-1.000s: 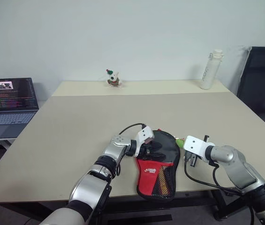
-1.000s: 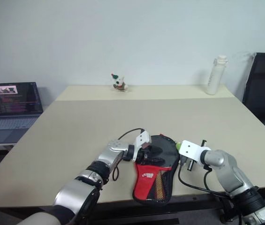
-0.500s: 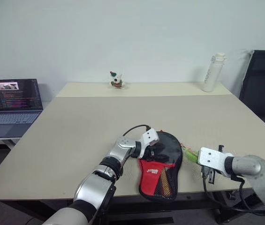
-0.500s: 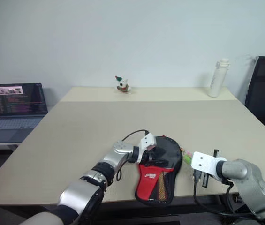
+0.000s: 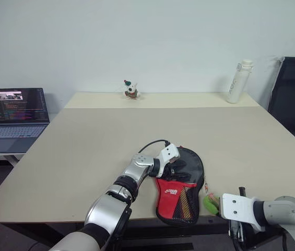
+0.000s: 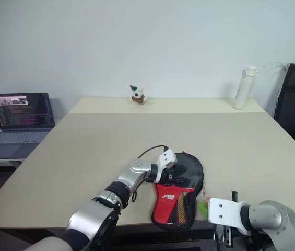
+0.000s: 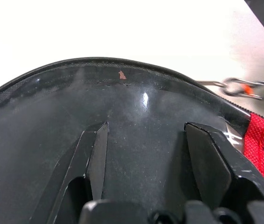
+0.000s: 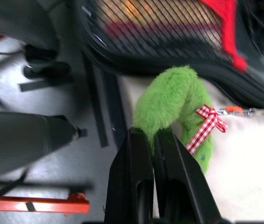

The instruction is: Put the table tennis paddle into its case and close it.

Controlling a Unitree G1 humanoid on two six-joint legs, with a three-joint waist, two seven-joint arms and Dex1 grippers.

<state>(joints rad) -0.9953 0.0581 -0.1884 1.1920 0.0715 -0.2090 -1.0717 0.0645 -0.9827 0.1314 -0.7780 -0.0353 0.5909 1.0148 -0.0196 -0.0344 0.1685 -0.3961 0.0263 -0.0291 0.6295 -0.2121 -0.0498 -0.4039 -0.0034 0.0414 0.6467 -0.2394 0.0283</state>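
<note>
Nearest, at the table's [image 5: 74,157] front edge: right gripper [image 8: 153,140] with fingers pressed together on a fluffy green charm [image 8: 176,109]. Wrist view gives what the head views lack: a red-and-white checked bow [image 8: 205,122] on the charm, a short chain running off toward the case [image 5: 181,180], and dark floor below the table edge. From the head, just a green tuft [image 5: 210,203] beside the white wrist block, right at the lip of the table, beside the case's lower corner.

Case lying flat near the front edge, red mesh-pocketed end slightly overhanging the edge, black rounded end pointing away. Zip seemingly closed round the rim, though hard to be sure from here. Table tennis paddle not visible anywhere outside; presumably inside the case.

Left gripper [image 5: 176,168] resting on the black upper part of the case, reaching in from the left. Left wrist view adds the detail: both fingers [image 7: 94,156] spread roughly halfway, pads flat on the glossy black fabric, clamping nothing, curved seam just beyond the tips.

Beyond the case, broad bare tabletop. Far edge: small toy figure [image 5: 131,90] mid-table, white bottle [image 5: 238,82] toward the right corner. Off the left side, open laptop [image 5: 12,112] on a lower surface; black chair [image 5: 293,107] off the right.
</note>
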